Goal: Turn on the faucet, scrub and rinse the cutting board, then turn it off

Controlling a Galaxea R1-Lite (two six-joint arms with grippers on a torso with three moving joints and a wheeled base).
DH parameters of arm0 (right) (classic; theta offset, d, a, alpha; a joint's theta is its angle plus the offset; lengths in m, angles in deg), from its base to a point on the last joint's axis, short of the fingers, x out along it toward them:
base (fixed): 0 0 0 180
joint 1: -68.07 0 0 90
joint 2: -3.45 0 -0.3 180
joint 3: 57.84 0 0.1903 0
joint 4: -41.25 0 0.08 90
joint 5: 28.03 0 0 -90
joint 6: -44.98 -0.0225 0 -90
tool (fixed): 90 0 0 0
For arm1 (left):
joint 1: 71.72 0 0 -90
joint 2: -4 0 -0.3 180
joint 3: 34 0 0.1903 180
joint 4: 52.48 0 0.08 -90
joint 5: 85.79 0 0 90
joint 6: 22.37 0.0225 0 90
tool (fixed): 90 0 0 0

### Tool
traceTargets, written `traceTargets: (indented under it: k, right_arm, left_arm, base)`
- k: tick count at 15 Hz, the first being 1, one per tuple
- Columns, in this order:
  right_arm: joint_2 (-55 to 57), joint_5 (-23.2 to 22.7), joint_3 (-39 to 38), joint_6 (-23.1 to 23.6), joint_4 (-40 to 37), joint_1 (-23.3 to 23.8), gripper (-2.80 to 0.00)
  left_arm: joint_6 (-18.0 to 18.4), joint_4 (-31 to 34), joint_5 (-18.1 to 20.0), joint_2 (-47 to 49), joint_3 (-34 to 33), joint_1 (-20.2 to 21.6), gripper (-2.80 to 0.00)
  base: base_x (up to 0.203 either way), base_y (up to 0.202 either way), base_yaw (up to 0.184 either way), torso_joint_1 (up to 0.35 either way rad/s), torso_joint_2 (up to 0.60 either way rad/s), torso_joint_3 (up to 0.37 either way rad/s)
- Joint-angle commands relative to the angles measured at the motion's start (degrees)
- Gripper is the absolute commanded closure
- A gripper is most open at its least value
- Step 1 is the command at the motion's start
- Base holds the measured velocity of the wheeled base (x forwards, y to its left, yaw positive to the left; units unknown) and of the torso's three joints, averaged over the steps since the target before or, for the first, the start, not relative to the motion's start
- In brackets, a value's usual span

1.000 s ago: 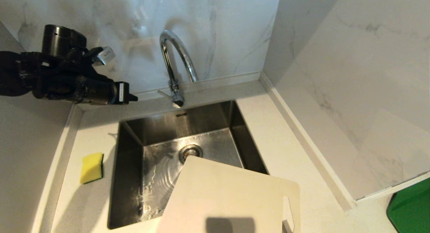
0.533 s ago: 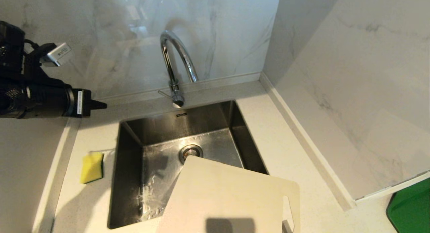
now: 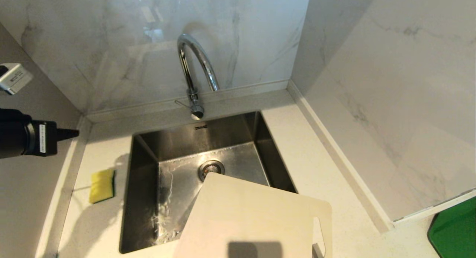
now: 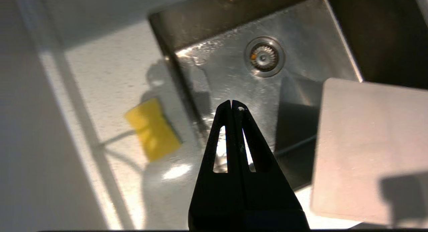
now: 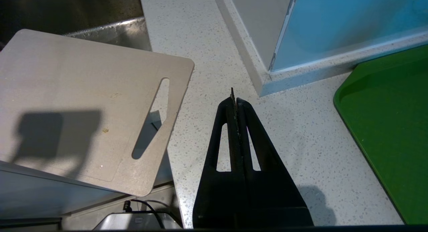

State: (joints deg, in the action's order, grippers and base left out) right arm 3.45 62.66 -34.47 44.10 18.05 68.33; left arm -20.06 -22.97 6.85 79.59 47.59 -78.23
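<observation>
Overall, the landmark is the square stainless-steel sink [image 3: 148,198], sunk into a speckled white stone countertop [image 3: 316,165]. Behind the sink's back rim stands the tall chrome gooseneck faucet [image 3: 193,64], its thin side lever [image 3: 181,103] sticking out at the base toward the sink's left; no stream of water visible from the spout. Small dark marking on the sink's back wall just under the faucet, too small to read. Round metal drain strainer [image 3: 211,168] sits mid-floor of the sink, wet streaks on the sink floor near its left wall.

Large cream-white rectangular plastic cutting board [image 3: 253,221] with rounded corners and a slot handle [image 5: 150,118] lies over the sink's front right corner, partly on the countertop, one corner reaching just short of the drain. Faint small yellowish specks on the board in the right wrist view.

Small yellow rectangular sponge [image 3: 102,185] lies on the countertop just left of the sink, apart from the rim.

Left gripper [image 3: 72,132], black, hangs in the air up and to the left of the sink, well apart from the faucet, fingers pressed together and holding nothing; a white label on its body carries print too small to read. Right gripper [image 5: 233,98] hovers over the countertop to the right of the sink, beside the board's handle end, fingers also closed on nothing.

Green tray-like board [image 5: 394,125] with a raised rim lies farther right of the sink. White marble-look wall panels [image 3: 111,35] rise behind the sink.
</observation>
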Motion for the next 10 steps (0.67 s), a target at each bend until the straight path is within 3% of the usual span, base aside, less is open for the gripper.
traceTargets:
  k: [1, 4, 10]
  right_arm:
    - [0.0, 0.0, 0.0, 0.0, 0.0, 0.0, 0.00]
    - [0.0, 0.0, 0.0, 0.0, 0.0, 0.0, 0.00]
    - [0.0, 0.0, 0.0, 0.0, 0.0, 0.0, 0.00]
  left_arm:
    - [3.3, -0.5, 4.5, -4.2, -4.2, 4.9, 0.00]
    - [3.0, -0.9, 2.3, -10.8, -10.6, 4.7, 0.00]
    - [2.6, -10.0, -0.1, -35.1, -37.9, 6.9, 0.00]
  base:
    - [0.000, 0.000, 0.000, 0.000, 0.00, 0.000]
    - [0.000, 0.000, 0.000, 0.000, 0.00, 0.000]
    - [0.000, 0.000, 0.000, 0.000, 0.00, 0.000]
